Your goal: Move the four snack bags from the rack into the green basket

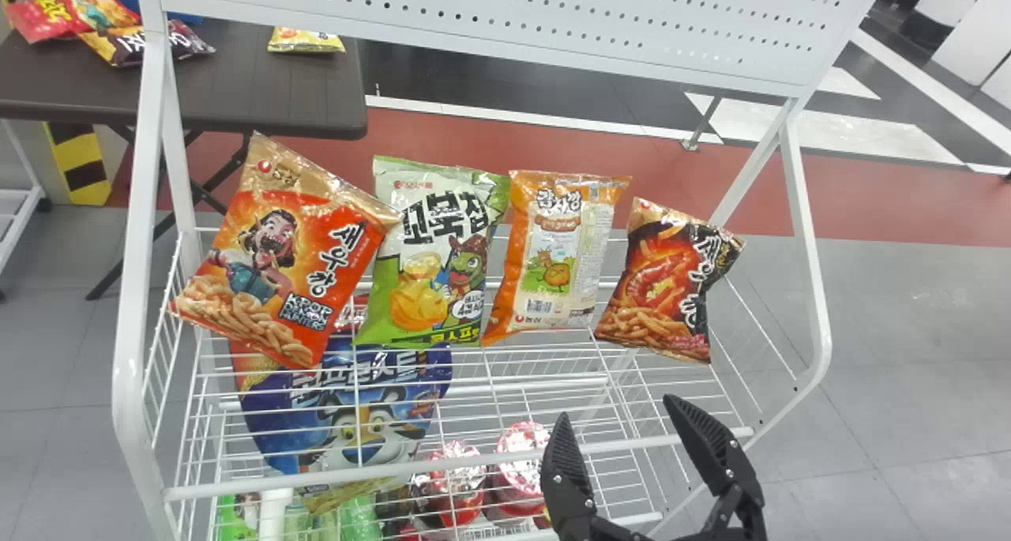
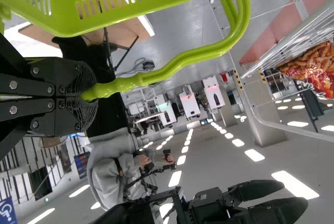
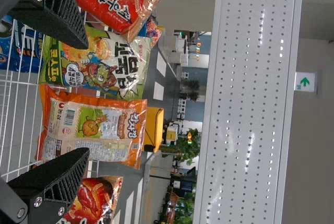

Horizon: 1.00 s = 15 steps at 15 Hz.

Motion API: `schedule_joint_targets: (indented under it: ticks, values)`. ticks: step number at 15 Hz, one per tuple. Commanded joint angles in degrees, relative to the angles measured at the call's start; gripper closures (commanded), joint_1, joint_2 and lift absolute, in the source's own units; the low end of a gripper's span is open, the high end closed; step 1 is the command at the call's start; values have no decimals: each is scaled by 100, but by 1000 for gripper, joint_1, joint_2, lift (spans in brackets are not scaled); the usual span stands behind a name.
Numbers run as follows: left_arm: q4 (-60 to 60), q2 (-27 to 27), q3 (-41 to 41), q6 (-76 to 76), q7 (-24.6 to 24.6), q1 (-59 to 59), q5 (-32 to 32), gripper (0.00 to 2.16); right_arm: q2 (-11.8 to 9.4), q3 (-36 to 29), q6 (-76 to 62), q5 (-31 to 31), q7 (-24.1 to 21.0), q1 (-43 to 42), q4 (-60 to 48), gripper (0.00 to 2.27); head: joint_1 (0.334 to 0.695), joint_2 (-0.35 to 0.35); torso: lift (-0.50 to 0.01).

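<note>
Likely first pick: advance spread, empty black right gripper (image 1: 612, 438) toward orange-and-cream foil bag (image 1: 557, 253), then close. See all four snack bags on white wire rack (image 1: 126, 351), ten to one o'clock from there. Holding green plastic basket (image 2: 78, 27) by handle (image 2: 209, 49), clamped in black left gripper (image 2: 91, 96).

Your white wire rack (image 1: 137, 217) carries a row on its top shelf (image 1: 442, 466): a red-orange snack bag (image 1: 296, 268) tilted by the left edge, its upper corner over a green bag (image 1: 426, 288), then an orange-and-cream bag (image 1: 559, 249), and a black-and-red bag (image 1: 663, 280) nearest the right edge. Lower down, you see a blue bag (image 1: 272, 426) toward the left edge.
</note>
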Motion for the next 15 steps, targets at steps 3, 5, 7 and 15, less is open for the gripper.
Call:
schedule_joint_targets:
  ticks: [3,5,7,15]
  values:
    - [10,0,1,-21,-5,0,0,1855,0,0,47,-15,8,-28,12,124,695,-350,0]
    - [10,0,1,-56,-31,0,0,1851,0,0,47,-23,16,-28,12,124,695,-350,0]
    - [19,0,-7,-74,-31,0,0,1851,0,0,47,-32,16,-45,38,124,695,-350,0]
    - [-16,9,-174,-4,-14,-18,-140,1855,0,114,222,-278,87,-775,636,124,695,-350,0]
